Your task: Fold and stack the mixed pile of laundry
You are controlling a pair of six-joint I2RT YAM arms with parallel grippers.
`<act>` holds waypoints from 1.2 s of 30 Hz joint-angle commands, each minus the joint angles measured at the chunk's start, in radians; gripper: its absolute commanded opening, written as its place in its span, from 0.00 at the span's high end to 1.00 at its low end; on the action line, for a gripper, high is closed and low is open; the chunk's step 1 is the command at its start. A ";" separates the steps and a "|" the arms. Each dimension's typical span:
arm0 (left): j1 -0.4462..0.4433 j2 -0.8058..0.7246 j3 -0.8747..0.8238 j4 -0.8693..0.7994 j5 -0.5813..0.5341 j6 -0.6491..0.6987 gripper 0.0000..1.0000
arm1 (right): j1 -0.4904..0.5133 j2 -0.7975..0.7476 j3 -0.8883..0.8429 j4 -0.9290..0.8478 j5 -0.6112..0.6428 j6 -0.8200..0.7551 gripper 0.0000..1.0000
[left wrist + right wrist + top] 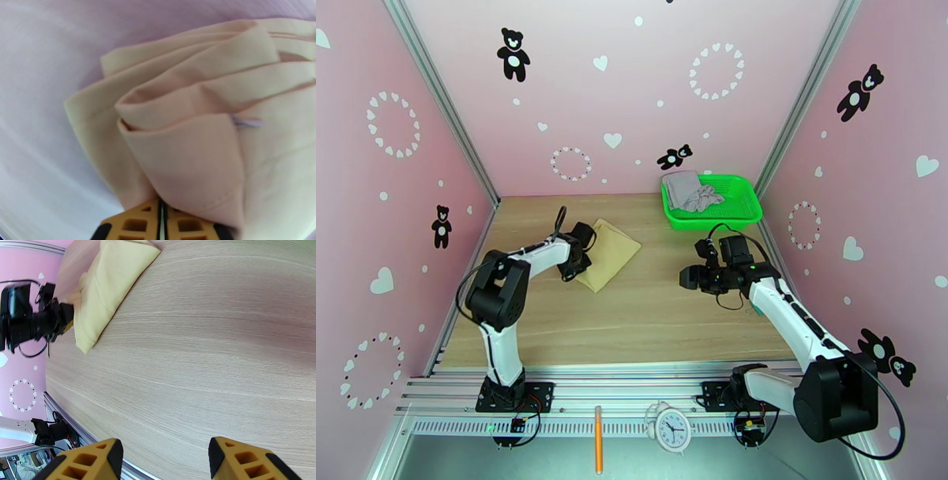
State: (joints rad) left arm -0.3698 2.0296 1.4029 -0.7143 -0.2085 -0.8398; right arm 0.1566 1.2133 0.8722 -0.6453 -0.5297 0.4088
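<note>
Pink walls point(632, 95) dotted with bears and hearts close in the wooden surface point(663, 316) on three sides. Left of centre, the left pincer point(163, 215) is clenched on the edge of the folded tan cloth point(612, 251), which rests on the wood. On the near rail lie an orange pen point(598, 450) and a white clock point(671, 430). Right of centre, the right pincer point(166, 459) hangs released above bare wood. In the far right corner, a green basket point(727, 215) holds the crumpled grey garment point(687, 192).
</note>
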 commanded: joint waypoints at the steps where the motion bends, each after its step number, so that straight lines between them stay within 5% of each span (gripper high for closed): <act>1: 0.043 0.074 0.137 -0.064 0.022 0.095 0.86 | -0.003 -0.006 -0.010 -0.031 0.007 0.003 0.37; 9: 0.084 0.226 0.514 -0.206 -0.035 0.222 0.86 | -0.003 -0.007 -0.007 -0.029 0.017 0.019 0.37; 14: 0.078 0.152 0.587 -0.259 -0.115 0.234 0.86 | -0.002 -0.029 0.002 -0.052 0.028 0.002 0.34; 15: 0.064 0.105 0.568 -0.258 -0.134 0.222 0.82 | -0.003 -0.035 0.002 -0.054 0.033 -0.002 0.33; 19: -0.049 -0.026 0.528 -0.303 -0.194 0.142 0.33 | -0.002 -0.030 0.004 -0.047 0.034 -0.011 0.31; 22: -0.139 -0.012 0.528 -0.327 -0.185 0.069 0.16 | -0.003 -0.018 0.011 -0.041 0.011 -0.015 0.31; 29: -0.227 0.144 0.562 -0.291 -0.208 -0.084 0.09 | -0.005 -0.049 0.014 -0.069 -0.002 -0.042 0.30; 36: -0.232 0.332 0.687 -0.364 -0.248 -0.099 0.08 | -0.004 -0.040 0.005 -0.067 -0.001 -0.055 0.30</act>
State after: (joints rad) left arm -0.6071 2.3463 2.0491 -1.0222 -0.4133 -0.9112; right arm 0.1558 1.1812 0.8715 -0.6903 -0.5194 0.3698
